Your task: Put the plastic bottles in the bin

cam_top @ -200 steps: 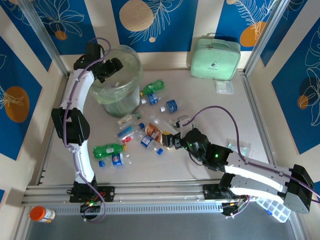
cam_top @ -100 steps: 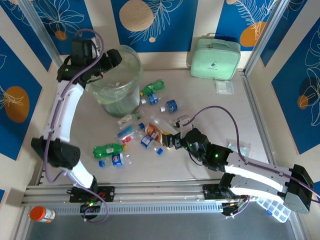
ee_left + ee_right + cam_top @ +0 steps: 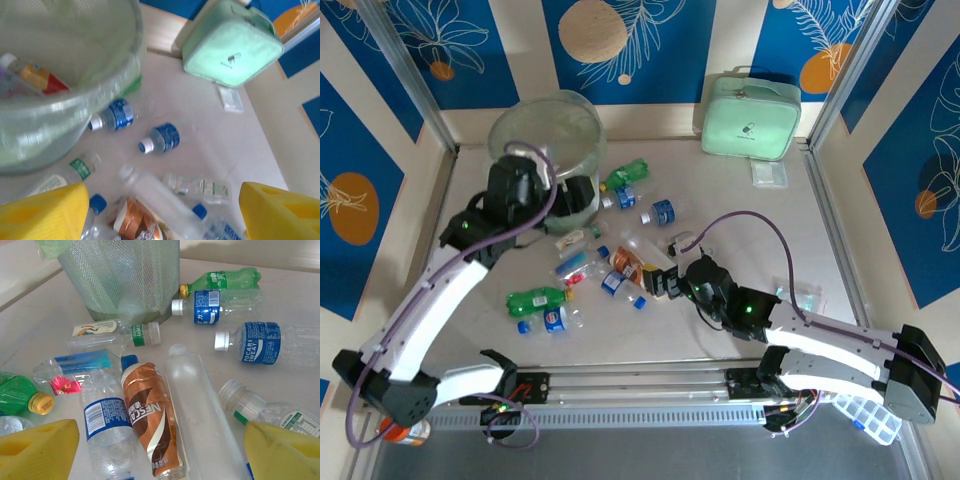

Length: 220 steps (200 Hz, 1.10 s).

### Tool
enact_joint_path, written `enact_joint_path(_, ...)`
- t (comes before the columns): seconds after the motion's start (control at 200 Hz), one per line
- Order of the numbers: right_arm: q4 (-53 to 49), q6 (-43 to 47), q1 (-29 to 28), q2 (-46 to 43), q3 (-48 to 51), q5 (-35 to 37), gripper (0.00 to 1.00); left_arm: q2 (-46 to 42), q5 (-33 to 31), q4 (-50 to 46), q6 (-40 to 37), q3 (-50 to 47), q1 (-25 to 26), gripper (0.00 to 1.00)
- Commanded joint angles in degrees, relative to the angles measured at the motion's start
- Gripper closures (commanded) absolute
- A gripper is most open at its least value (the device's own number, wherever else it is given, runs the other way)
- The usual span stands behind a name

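Left pincer is spread wide, one yellow finger in each bottom corner of its wrist view, and nothing is gripped between them. From the top camera it hangs right by the near side of the bin.

Right pincer is wide too and sits well above the tabletop. A brown Nescafe bottle and a clear uncapped bottle lie between its fingers, but I can't see either finger touching them. From above it sits at the right end of the mess.

The plastic bottles are mostly loose on the tabletop, scattered from the bin's foot across to the right pincer. A green bottle and a blue-label bottle lie just beside the bin's base. A Pocari Sweat bottle lies a bit nearer the right pincer.

The bin stands upright at the back left with its pale green liner. The left wrist view looks down into it and shows a red-and-orange labelled bottle lying inside.

The mint green case sits at the back wall, well apart from the bin.
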State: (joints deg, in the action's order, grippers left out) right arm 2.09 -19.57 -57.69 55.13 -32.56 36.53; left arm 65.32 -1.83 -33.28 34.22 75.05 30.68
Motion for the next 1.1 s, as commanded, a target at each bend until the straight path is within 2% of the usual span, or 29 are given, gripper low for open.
enact_joint_path(0.0,0.1,0.1,0.4,1.0,-2.2,-1.0,0.14,-6.6,-5.9,5.3,1.1,-7.7,4.3,0.22)
enact_joint_path(0.125,-0.1,0.4,0.4,2.1,-2.6,-1.1,0.14,-11.4,-16.1,6.9,-0.8,-17.0,11.7,0.21)
enact_joint_path(0.24,-0.4,0.7,0.5,2.4,-3.0,-0.8,0.14,-12.9,-18.5,10.2,-1.6,-25.0,14.0,0.21)
enact_joint_path(0.645,-4.0,2.2,1.0,10.1,-6.6,-0.1,0.14,-14.6,-23.7,23.0,-2.1,-40.1,14.8,0.20)
enact_joint_path(0.87,-11.5,0.8,0.6,13.1,-10.9,0.2,0.09,-24.6,-32.4,22.7,1.5,-45.6,14.8,0.16)
enact_joint_path(0.975,-16.5,-1.5,0.9,13.2,-12.7,0.1,0.07,-30.3,-32.6,23.1,3.8,-48.6,14.8,0.15)
enact_joint_path(1.095,-24.6,-5.8,2.2,14.3,-14.5,0.3,0.09,-32.4,-31.1,22.4,4.0,-48.9,14.7,0.14)
